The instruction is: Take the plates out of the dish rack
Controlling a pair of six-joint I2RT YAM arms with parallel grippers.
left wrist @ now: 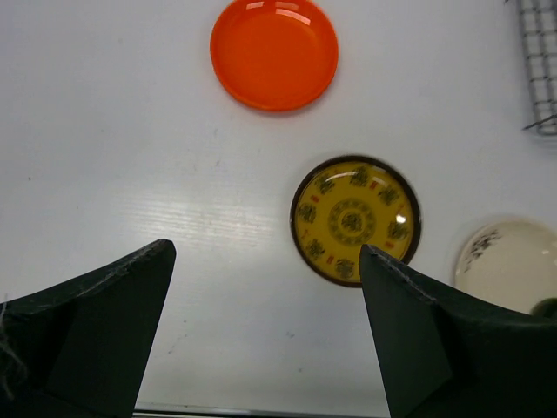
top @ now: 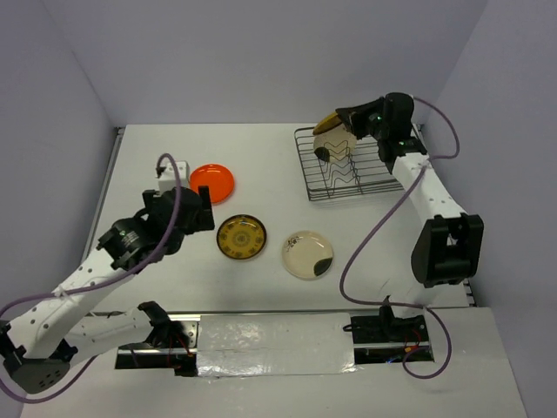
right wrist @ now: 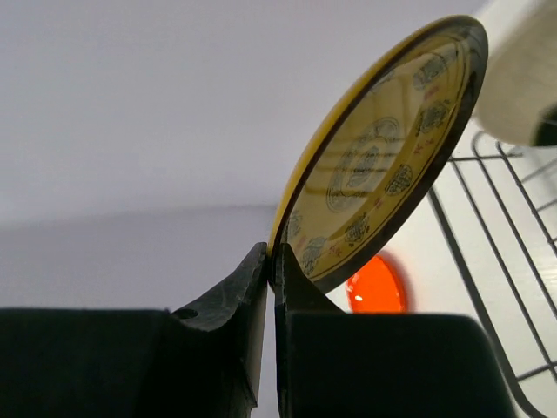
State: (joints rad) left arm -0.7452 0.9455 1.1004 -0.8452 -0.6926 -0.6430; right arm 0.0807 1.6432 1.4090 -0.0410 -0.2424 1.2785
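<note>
My right gripper (top: 346, 118) is shut on the rim of a dark brown plate with yellow-gold pattern (top: 327, 124) and holds it tilted above the wire dish rack (top: 365, 185). In the right wrist view the fingertips (right wrist: 271, 252) pinch that plate (right wrist: 383, 148) at its lower edge. A cream plate (top: 333, 150) stands upright in the rack. On the table lie an orange plate (top: 212, 182), a second patterned plate (top: 241, 236) and a cream plate with a dark patch (top: 307, 254). My left gripper (top: 204, 214) is open and empty, left of the patterned plate (left wrist: 355, 220).
The left wrist view shows the orange plate (left wrist: 274, 54), the cream plate (left wrist: 509, 266) and a corner of the rack (left wrist: 540, 61). A small white box (top: 177, 170) is part of my left arm, at the gripper. Walls close the table on three sides.
</note>
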